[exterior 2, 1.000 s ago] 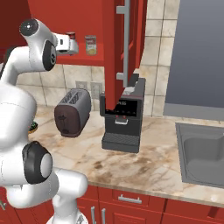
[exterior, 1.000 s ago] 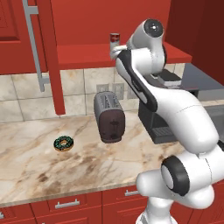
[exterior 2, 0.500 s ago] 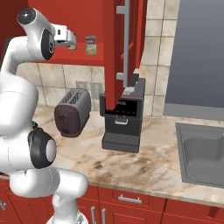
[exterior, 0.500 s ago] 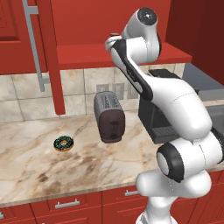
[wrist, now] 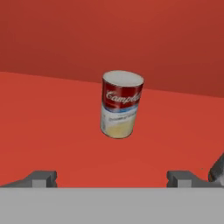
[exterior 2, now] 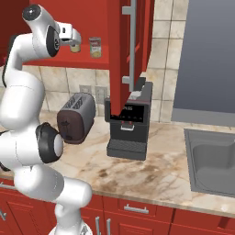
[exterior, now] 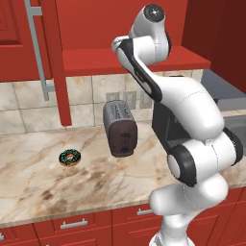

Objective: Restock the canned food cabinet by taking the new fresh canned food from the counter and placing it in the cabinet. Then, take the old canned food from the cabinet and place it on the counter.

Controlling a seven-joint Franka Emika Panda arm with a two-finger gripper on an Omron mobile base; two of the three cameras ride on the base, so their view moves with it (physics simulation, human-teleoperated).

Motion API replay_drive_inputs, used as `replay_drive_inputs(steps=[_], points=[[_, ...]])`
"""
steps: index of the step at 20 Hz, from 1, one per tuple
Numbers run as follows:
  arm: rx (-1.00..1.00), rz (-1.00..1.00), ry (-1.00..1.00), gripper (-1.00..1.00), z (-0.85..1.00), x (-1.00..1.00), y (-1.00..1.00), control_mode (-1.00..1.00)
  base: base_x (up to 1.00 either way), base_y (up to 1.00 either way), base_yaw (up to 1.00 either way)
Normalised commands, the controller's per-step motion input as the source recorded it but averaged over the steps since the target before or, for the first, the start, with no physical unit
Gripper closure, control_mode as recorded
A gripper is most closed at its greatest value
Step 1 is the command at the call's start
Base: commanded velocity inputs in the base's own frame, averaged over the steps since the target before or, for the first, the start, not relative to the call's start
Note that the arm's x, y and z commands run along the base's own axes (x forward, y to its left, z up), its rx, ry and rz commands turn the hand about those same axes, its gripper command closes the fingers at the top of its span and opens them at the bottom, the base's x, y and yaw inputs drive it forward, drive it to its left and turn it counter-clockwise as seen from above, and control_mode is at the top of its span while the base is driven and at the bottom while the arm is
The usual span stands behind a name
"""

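Observation:
The old canned food (wrist: 121, 104), a tin red above and white below, stands upright on the cabinet's red shelf board (exterior 2: 87, 59), and it also shows in the right base view (exterior 2: 95, 47). My gripper (wrist: 113, 177) is open and faces it from a short way off, with nothing between the wide-apart fingers. From the right base camera the gripper (exterior 2: 77, 42) hangs over the shelf. A tin's yellowish bottom shows right under the hand; I cannot tell whether it is the new fresh canned food. The cabinet door (exterior 2: 131, 46) stands open.
On the beige counter (exterior: 48, 178) stand a dark toaster (exterior: 120, 127) and a black coffee machine (exterior 2: 131, 121), and a donut (exterior: 70, 157) lies at the left. A sink (exterior 2: 213, 158) is set in at the right. The open door's edge (exterior: 56, 62) hangs over the counter.
The arm has straightened upward and its hand has swung in front of the shelf, so it now covers the red-and-white tin in the left base view. The tin has not moved.

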Motion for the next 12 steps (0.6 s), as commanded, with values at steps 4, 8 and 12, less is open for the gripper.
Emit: replay_drive_inputs(steps=[4, 8, 12], points=[[0.00, -0.02, 0.00, -1.00, -0.17, 0.32, 0.00, -1.00, 0.00, 0.00, 0.00], [0.00, -0.03, 0.00, -1.00, 0.00, 0.28, 0.00, -1.00, 0.00, 0.00, 0.00], [0.00, -0.04, 0.00, -1.00, 0.00, 0.25, 0.00, -1.00, 0.00, 0.00, 0.00]])
